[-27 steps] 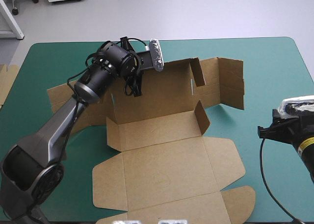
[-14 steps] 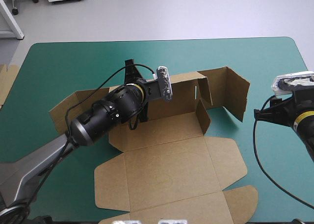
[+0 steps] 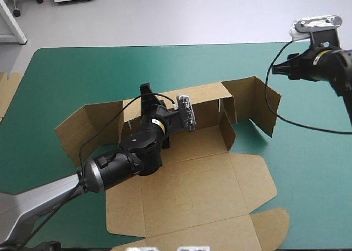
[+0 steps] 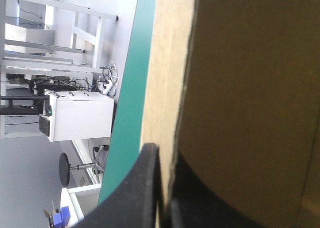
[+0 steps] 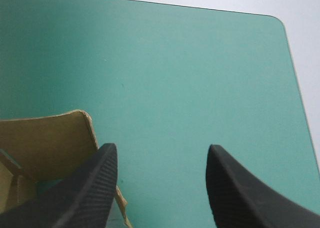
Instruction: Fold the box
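Note:
The brown box (image 3: 192, 190) lies open on the teal-green cover, its lid panel flat toward the near edge. Its back wall (image 3: 206, 97) stands upright, and the right end wall (image 3: 258, 100) is swung up too. My left gripper (image 3: 146, 94) is shut on the back wall's top edge near its left end. In the left wrist view, the board (image 4: 250, 88) passes between the black fingers (image 4: 142, 193). My right gripper (image 3: 280, 68) hovers open above the far right of the table, just beyond the end wall. In the right wrist view, that wall's corner (image 5: 45, 143) shows beside the gripper (image 5: 160, 150), with nothing between its fingers.
More brown board (image 3: 6, 91) shows at the table's left edge. The box's left flap (image 3: 82, 130) leans outward toward the table's left side. Bare teal-green cover (image 3: 308, 168) stretches to the right of the box, and the rounded far right table corner (image 5: 277, 18) is near the right gripper.
The left gripper has drawn the back wall toward the near side and stood it up, and the right end wall has shifted nearer too. The right arm swung from the table's right edge to the far right.

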